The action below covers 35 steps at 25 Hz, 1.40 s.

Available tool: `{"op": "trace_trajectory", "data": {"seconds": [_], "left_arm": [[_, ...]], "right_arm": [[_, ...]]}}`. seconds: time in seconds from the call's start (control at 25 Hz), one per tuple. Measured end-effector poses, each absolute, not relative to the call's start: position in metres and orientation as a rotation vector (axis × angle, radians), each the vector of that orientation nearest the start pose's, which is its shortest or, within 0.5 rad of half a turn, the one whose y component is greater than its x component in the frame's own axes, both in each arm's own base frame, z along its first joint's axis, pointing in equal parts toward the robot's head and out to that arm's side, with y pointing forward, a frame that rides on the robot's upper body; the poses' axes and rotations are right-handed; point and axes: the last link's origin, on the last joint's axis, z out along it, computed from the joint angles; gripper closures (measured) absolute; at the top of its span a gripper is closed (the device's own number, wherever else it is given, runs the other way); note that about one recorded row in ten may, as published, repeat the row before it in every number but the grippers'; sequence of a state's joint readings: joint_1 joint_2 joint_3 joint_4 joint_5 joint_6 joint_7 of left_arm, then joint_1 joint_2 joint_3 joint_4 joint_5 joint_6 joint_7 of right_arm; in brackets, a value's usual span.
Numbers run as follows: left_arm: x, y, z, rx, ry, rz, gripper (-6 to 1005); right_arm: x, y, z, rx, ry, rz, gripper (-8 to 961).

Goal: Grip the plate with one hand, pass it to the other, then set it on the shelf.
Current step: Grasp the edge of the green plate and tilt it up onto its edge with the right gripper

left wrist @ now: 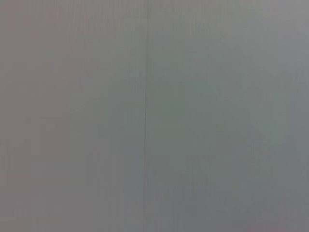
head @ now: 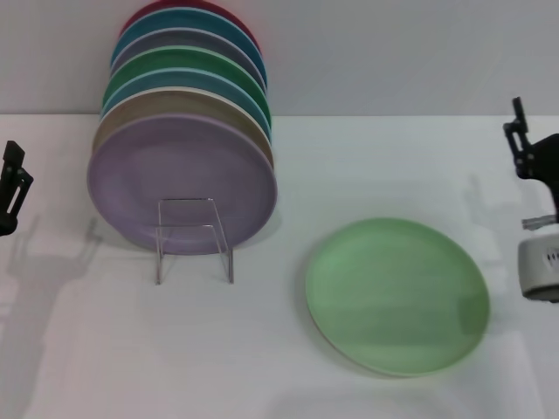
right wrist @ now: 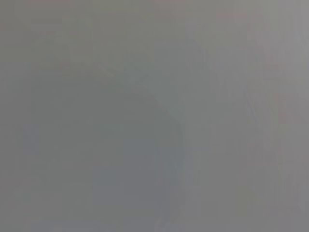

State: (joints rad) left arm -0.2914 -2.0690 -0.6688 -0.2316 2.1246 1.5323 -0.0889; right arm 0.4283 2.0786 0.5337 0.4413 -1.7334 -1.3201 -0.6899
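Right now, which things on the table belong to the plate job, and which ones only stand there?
Part of the job:
- pale green plate, flat on the table
- wire shelf, its front loop free
- left pincer, at the left edge
- right pincer, at the right edge

Only standing there:
- lilac plate, upright at the front of the row
- coloured plates behind it

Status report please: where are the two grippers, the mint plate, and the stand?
Left gripper at left edge, right gripper at right edge, both away from plate. Mint plate flat on table, untouched. Wire stand holds stacked plates; front loop free.
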Motion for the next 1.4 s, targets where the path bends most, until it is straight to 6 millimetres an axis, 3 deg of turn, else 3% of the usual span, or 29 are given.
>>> {"op": "trace_trajectory", "data": {"seconds": [0.44, 0.84, 1.24, 1.4], "left_arm": [[-0.320, 0.276, 0.009, -1.451, -0.339, -0.879, 155], [-0.320, 0.279, 0.011, -1.458, -0.325, -0.869, 155], [-0.317, 0.284, 0.011, -1.465, -0.315, -0.874, 156], [-0.315, 0.287, 0.011, -1.468, -0.309, -0.880, 156]], "right_arm": [[0.250, 0.357, -0.041, -1.535, 0.425, 0.483, 258], [0.246, 0.369, -0.042, -1.712, 0.624, 0.468, 259], [0.243, 0.379, -0.018, -1.922, 0.851, 0.407, 260], [0.245, 0.380, 0.006, -2.031, 1.004, 0.363, 260]]}}
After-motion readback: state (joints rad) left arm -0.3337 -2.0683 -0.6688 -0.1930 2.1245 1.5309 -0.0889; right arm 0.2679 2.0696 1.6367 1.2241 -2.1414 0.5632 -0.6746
